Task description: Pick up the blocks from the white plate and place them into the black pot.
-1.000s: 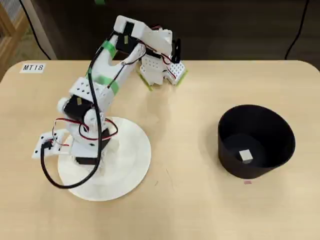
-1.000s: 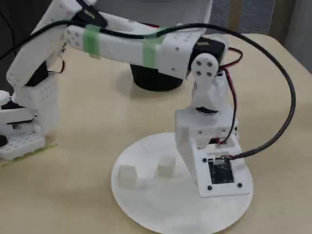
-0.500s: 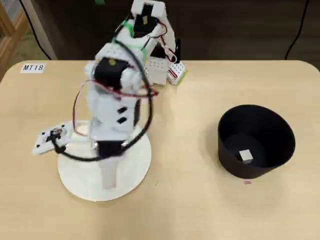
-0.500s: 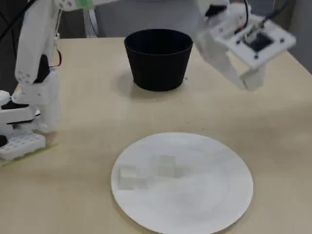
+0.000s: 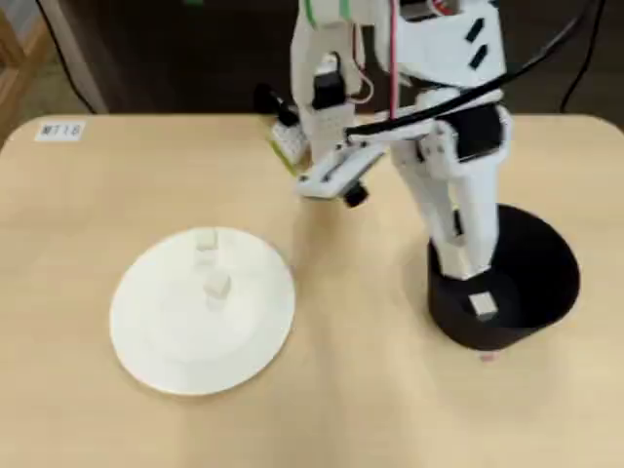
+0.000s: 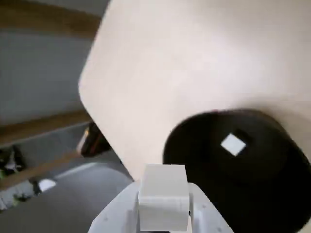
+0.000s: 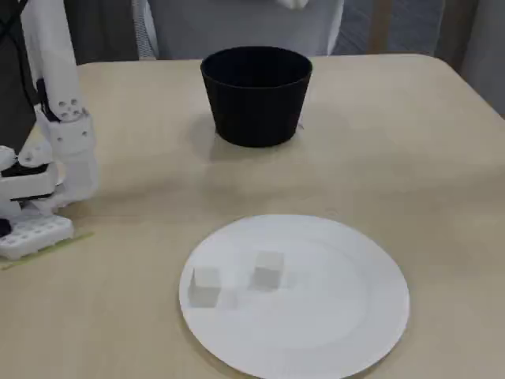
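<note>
Up above the matte black pot (image 5: 522, 283), the tool (image 6: 163, 213) clamps a chalky cube (image 6: 163, 201); two more sit on the flat round white plate (image 7: 347, 316), pale wooden desk (image 7: 426, 158) beneath.

Pale wood table (image 7: 410, 150) — white plate (image 7: 355, 332), black pot (image 7: 256, 103), arm base (image 7: 35, 233)

In the overhead view the arm (image 5: 458, 195) covers the left part of the black pot (image 5: 546, 283), and the fingertips can be seen. In the wrist view the gripper (image 6: 163, 213) is cut by the bottom edge, and the pot (image 6: 262, 194) is cut at the right and bottom edges. In the fixed view the top edge cuts the arm (image 7: 55, 95), so the gripper is outside this picture. The plate (image 7: 371, 332) loses its near rim at the bottom edge.
</note>
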